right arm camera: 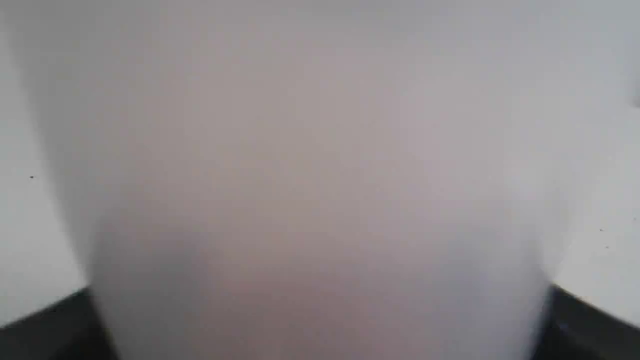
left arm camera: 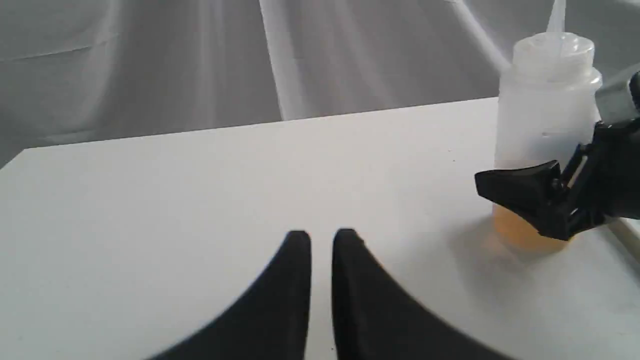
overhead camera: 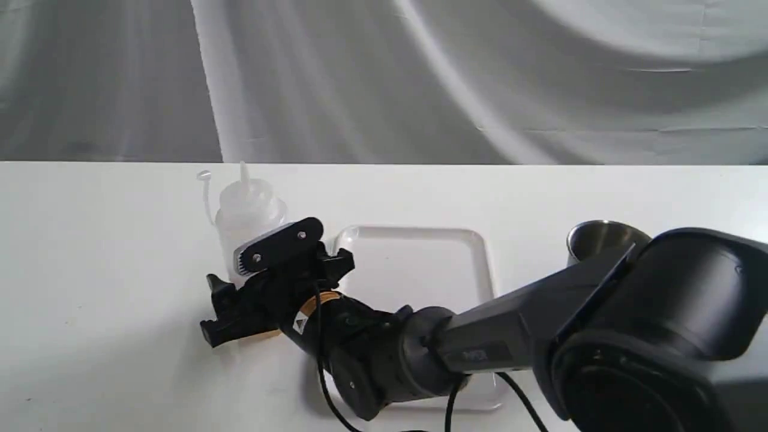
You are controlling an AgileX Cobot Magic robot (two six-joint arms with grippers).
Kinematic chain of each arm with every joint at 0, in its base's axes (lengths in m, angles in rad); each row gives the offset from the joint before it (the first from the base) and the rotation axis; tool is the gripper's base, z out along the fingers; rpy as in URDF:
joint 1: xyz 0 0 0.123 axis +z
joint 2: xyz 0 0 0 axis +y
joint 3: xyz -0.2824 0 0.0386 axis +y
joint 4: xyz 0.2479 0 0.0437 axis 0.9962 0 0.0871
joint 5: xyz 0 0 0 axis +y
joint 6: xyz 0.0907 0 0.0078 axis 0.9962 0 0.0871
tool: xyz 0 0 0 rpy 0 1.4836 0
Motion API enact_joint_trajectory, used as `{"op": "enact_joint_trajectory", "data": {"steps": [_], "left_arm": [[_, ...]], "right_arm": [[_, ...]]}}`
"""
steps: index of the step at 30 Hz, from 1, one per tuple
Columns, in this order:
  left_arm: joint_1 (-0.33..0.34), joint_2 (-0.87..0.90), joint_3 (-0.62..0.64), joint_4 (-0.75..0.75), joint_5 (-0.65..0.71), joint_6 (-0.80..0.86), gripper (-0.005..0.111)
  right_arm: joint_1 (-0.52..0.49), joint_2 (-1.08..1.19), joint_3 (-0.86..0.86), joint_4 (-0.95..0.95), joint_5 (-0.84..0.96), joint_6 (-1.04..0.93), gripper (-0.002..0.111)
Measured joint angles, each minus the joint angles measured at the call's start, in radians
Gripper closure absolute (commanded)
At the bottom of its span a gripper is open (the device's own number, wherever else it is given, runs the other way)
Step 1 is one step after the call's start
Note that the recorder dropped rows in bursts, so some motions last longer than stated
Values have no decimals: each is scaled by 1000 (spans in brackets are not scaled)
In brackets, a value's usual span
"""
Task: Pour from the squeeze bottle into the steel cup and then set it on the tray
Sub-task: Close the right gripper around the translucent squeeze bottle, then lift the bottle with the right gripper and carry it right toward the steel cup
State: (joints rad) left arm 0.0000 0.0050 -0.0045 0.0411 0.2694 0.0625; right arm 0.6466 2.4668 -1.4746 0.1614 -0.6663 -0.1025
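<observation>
Bright, soft light; the squeeze bottle looms blurred.

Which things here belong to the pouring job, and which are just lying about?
Job: squeeze bottle; steel cup; tray; right gripper, fingers either side of the bottle.
Just there: left gripper, empty, fingers nearly together; table; grey cloth behind.

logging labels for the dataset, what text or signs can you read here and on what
Right arm: faint mark, too blurred to read.
Its wrist: triangle sticker, symbol too small to read.
Bottle, cup, tray: no text shows.
</observation>
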Motion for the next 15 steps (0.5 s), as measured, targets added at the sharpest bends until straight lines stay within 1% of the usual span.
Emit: {"op": "enact_joint_trajectory", "data": {"steps": [2,6,7,8,15], "left_arm": [[0,0,0,0,0,0,98],[0,0,0,0,0,0,98],[0,0,0,0,0,0,98],[0,0,0,0,0,0,98],[0,0,0,0,0,0,98]], "right_arm": [[0,0,0,-2,0,0,65],[0,0,0,-4,0,0,100],[0,0,0,-6,0,0,105],[0,0,0,-6,0,0,108],[0,0,0,-8,5,0,108]]}}
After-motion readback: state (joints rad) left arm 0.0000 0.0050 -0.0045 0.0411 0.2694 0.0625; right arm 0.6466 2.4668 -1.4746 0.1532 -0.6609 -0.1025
